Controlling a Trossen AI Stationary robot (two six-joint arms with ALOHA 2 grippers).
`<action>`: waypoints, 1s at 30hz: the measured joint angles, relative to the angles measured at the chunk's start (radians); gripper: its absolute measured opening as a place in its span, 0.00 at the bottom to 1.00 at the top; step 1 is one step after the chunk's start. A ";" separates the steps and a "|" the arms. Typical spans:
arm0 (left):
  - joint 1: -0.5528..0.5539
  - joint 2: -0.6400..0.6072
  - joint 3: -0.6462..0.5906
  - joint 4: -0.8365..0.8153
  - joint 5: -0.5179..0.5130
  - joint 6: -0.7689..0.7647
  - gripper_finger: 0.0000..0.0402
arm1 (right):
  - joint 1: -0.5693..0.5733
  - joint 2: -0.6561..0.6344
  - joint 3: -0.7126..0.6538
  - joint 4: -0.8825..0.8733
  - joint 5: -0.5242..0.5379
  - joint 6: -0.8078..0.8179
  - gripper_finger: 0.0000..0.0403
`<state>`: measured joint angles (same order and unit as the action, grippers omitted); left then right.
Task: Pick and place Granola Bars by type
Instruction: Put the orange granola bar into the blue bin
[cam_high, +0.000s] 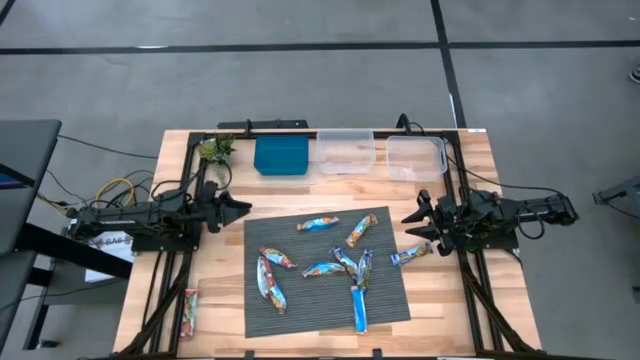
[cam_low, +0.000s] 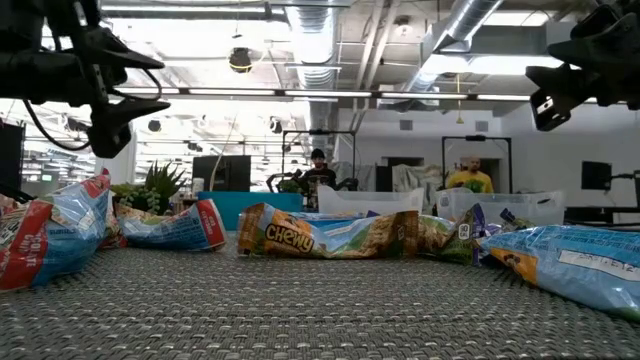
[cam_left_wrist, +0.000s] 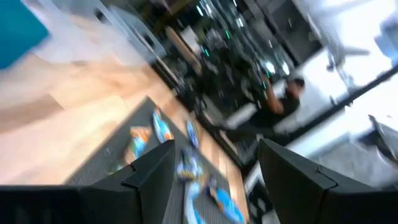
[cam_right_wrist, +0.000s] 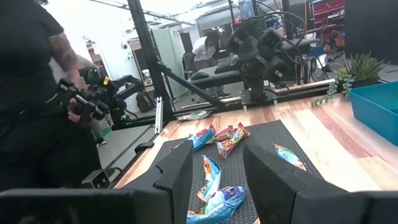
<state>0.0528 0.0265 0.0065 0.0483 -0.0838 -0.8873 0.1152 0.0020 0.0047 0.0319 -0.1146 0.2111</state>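
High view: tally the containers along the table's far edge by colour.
Teal bin: 1
Clear containers: 2
Total: 3

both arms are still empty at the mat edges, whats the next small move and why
Probably the left gripper, open and empty, should reach for a bar on the mat. The bins at the back look empty. The right gripper waits open across the mat.
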 joint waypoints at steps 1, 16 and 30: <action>0.000 0.000 0.000 0.007 -0.040 -0.005 0.55 | 0.000 0.000 0.000 0.000 0.000 0.000 0.33; -0.001 0.281 0.182 0.106 -0.134 0.047 0.52 | 0.000 0.000 0.000 0.000 0.000 0.000 0.33; 0.000 1.171 0.799 -0.283 0.008 0.266 0.44 | 0.000 0.000 0.000 0.018 0.099 0.000 0.33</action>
<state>0.0525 1.1974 0.8053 -0.2349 -0.0756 -0.6208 0.1150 0.0021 0.0048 0.0495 -0.0158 0.2110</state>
